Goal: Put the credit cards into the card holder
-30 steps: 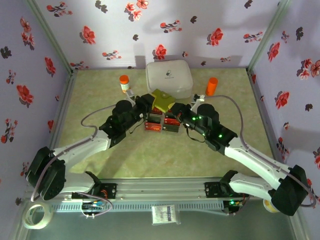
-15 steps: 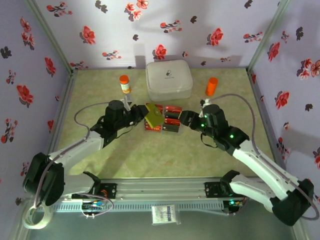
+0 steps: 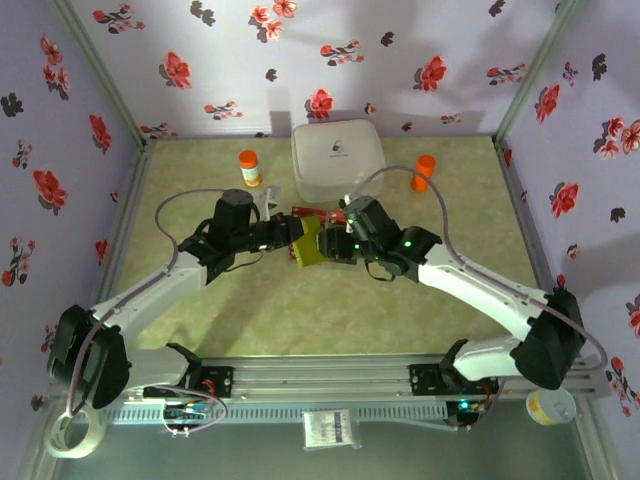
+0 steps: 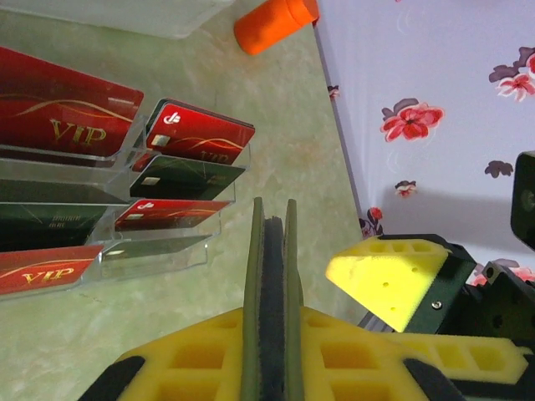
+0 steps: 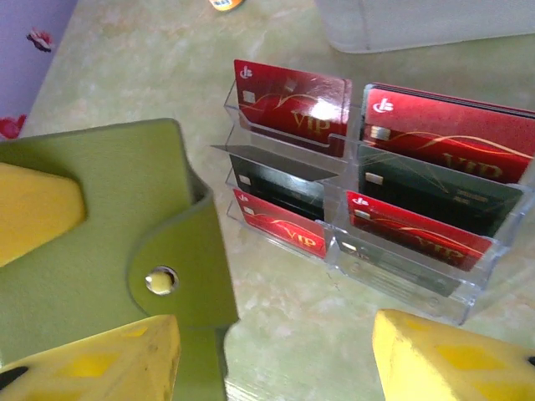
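The left pincer [image 4: 272, 338] is clamped shut on the snapped-closed olive card holder [image 4: 269, 276], above the desk [image 4: 292, 142]. The right pincer [image 5: 272, 355] stands open beside the holder, possibly touching it. The credit cards [image 5: 292, 104] sit in a clear tiered rack [image 5: 401, 288] just beyond.

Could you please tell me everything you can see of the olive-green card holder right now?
The card holder is a small olive-green wallet of matte, leather-like material, folded shut, with a rounded flap carrying a metal snap stud. From the left wrist it shows edge-on, two olive covers around a dark seam. The left hand clamps it between its yellow pads, beside the clear card rack. The open right hand flanks it; contact there is unclear.
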